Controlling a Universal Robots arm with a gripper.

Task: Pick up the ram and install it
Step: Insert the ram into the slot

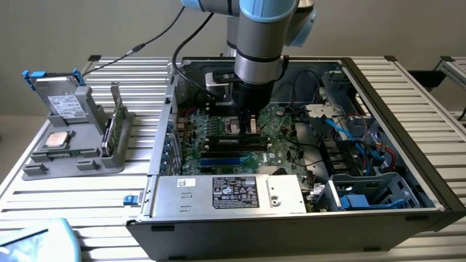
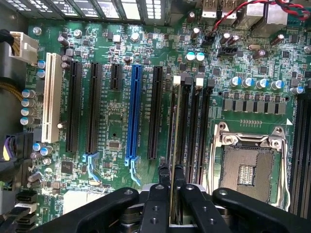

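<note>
The ram (image 2: pixel 174 145) appears edge-on in the wrist view, as a thin strip running along the black memory slots (image 2: pixel 201 126) beside the processor socket (image 2: pixel 248 170). My gripper (image 2: pixel 171 171) is shut on it, with a black finger (image 2: pixel 155 204) on each side of its near end. In the exterior view the gripper (image 1: pixel 248 128) reaches straight down into the open computer case (image 1: pixel 407 131). The ram (image 1: pixel 234 143) sits as a dark stick just below the fingers, at the motherboard. I cannot tell whether it is seated in a slot.
A grey holder (image 1: pixel 73 164) at the exterior view's left carries another green stick (image 1: pixel 113 123), a square silver chip (image 1: pixel 57 140) and a drive (image 1: pixel 65 101). Inside the case are the power supply (image 1: pixel 233 194), blue cables (image 1: pixel 350 134) and long expansion slots (image 2: pixel 133 111).
</note>
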